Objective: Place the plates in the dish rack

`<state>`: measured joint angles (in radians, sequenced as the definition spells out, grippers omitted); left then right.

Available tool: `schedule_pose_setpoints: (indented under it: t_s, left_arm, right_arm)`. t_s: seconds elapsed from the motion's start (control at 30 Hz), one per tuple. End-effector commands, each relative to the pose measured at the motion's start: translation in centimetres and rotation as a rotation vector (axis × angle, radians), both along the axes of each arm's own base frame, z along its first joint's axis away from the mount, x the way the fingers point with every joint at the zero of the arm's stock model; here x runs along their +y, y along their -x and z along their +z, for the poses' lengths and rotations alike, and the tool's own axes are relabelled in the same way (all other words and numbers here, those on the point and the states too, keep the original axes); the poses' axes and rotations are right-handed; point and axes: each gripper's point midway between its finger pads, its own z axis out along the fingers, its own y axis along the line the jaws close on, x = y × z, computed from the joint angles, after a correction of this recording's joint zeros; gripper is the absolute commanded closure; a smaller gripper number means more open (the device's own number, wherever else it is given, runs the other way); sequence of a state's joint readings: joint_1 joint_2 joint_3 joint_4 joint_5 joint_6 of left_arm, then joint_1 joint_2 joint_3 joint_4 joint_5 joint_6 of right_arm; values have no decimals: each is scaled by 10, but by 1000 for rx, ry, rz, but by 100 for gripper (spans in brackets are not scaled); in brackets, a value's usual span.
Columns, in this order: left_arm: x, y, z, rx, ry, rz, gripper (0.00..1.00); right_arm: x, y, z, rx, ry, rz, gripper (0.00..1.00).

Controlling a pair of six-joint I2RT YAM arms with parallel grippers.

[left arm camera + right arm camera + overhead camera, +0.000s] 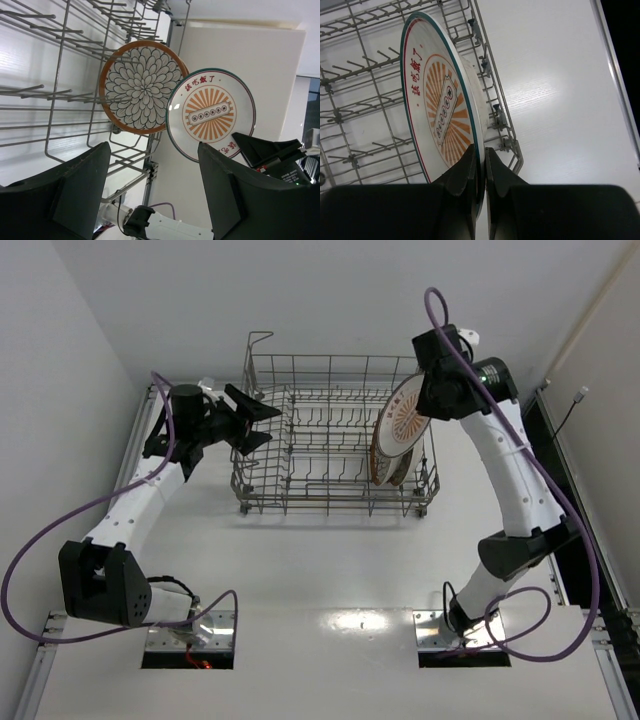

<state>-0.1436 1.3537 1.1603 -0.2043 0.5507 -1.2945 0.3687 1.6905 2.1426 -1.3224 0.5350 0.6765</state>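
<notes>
Right fingers (469, 172) were closed on the rim of the sunburst plate (440, 107), one finger on each face, with no gap visible between pad and ceramic. This plate had a white face, orange rays, red characters and a teal rim. I held it on edge and tilted, over the right end of the dish rack (330, 508).

The flower-pattern plate (141, 86), brown-orange at the rim, stood upright between the tines at that same right end. In the top view the held plate overlapped it. I could not tell whether the two touched.

Left fingers (85, 185) were spread wide and held nothing. They sat over the rack's left end, pointing right.

The rack stood on its corner feet on the white tabletop (330, 580).
</notes>
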Motion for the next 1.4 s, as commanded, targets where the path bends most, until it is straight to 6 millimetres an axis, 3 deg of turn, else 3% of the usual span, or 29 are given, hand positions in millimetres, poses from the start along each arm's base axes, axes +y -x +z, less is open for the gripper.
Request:
schedule_pose_setpoints:
  t_s: [0.0, 0.37, 0.43, 0.83, 1.03, 1.27, 1.37]
  left_arm:
    - [-2, 2, 5, -15, -17, -25, 32]
    - [-2, 4, 1, -1, -26, -28, 32]
    - [-2, 4, 1, -1, -26, -28, 32]
    - [-2, 5, -3, 3, -34, -32, 32]
    - [-1, 8, -9, 15, -35, -32, 32]
    - [-1, 11, -12, 15, -35, -32, 31]
    - [-1, 11, -12, 15, -35, -32, 31]
  right_arm:
    - [-4, -1, 16, -85, 112, -39, 100]
    - [37, -19, 8, -91, 320, 18, 100]
    - [48, -23, 0, -81, 344, 42, 100]
    - [75, -47, -37, -32, 453, 115, 100]
    - [86, -59, -70, 39, 488, 160, 100]
    - [85, -53, -111, 144, 533, 181, 100]
    - [93, -51, -135, 199, 507, 224, 100]
